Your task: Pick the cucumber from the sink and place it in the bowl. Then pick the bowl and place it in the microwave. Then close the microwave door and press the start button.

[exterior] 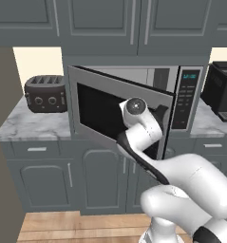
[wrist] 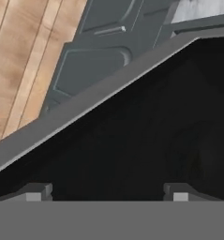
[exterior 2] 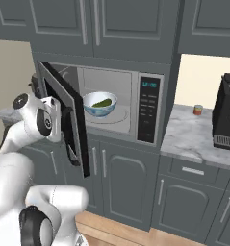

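Right base view: microwave door [exterior 2: 68,120] half open, bowl [exterior 2: 100,104] inside

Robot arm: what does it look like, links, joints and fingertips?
A glossy white arm of rounded, tubular links with dark grey to black bands at the joints and a round grey cap on one joint. The gripper ends in two small, blocky dark grey fingertips. No cables or markings are visible.

toaster [exterior: 46,93] on left counter | coffee machine [exterior 2: 226,117] on right counter | small can [exterior 2: 198,110] beside it
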You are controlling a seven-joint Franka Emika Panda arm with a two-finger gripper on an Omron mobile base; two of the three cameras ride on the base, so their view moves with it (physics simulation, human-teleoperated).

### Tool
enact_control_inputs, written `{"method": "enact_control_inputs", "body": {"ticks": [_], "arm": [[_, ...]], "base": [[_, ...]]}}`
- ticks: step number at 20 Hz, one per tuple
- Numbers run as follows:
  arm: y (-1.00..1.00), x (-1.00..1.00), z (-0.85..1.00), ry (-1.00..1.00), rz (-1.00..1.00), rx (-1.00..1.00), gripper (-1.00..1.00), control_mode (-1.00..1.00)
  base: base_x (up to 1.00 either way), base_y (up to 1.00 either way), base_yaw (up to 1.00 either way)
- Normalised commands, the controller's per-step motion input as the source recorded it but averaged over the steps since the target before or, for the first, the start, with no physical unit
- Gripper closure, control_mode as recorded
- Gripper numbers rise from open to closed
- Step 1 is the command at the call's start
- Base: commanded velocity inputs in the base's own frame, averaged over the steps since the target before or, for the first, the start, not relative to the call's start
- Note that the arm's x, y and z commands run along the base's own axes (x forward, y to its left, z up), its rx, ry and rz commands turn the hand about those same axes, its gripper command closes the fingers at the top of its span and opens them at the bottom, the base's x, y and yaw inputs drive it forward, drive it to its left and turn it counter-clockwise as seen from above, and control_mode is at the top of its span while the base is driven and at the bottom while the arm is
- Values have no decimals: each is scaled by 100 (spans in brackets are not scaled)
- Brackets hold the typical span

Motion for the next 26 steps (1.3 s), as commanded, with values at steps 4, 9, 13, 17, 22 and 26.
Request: {"method": "enact_control_inputs", "body": {"ticks": [4,9,13,17,22,26], "arm": [[-51,81,0,-16,3,-1,-100,-100],[-52,82,0,-17,4,-2,-100,-100],[-47,65,0,-15,3,-2,-100,-100],[-43,53,0,-16,0,-1,-100,-100],[-31,59,0,-10,0,0,-100,-100],[-27,58,0,-5,0,0,-100,-100]], "base": [[0,0,0],[0,0,0],[0,0,0],[0,0,0],[0,0,0],[0,0,0]]}}
